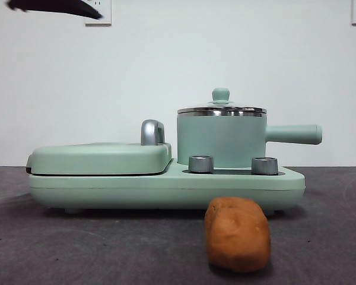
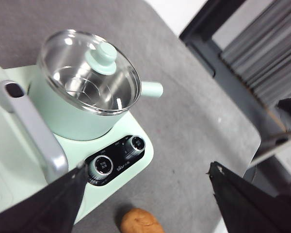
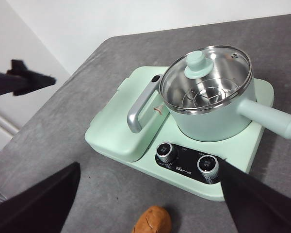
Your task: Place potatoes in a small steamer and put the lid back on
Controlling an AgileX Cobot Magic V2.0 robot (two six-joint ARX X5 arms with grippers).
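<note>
You can see a black control panel (image 3: 189,165) on the cooker base (image 1: 166,184), just below the two knobs (image 3: 166,152), with small white print on it; it seems to begin with a "B", but it's too small for you to read with any confidence. No other writing is legible.

The steamer (image 1: 221,139) is a mint-green cylinder with a matte coat, a bright steel rim and a straight green handle (image 1: 293,134) with a rounded end. It stands on the base behind the knobs. The lid (image 3: 206,77) sits on it: clear glass in a steel band, with a round mint knob on top. Through the glass you see a polished steel interior and a wire rack.

Beside the steamer lies the flat griddle cover (image 1: 101,157), smooth and rounded at the corners, with a curved chrome handle (image 3: 140,104).

The potato (image 1: 237,233) lies on the grey, slightly grainy table (image 1: 59,249) just in front of the base, below the knobs. It is oblong, orange-brown, matte, with blunt ends and faint dents.

Your left gripper (image 2: 145,204) hangs high in front and to the left of the cooker, fingers spread wide and holding nothing. Your right gripper (image 3: 150,204) hovers high in front of the cooker, likewise parted and empty.
</note>
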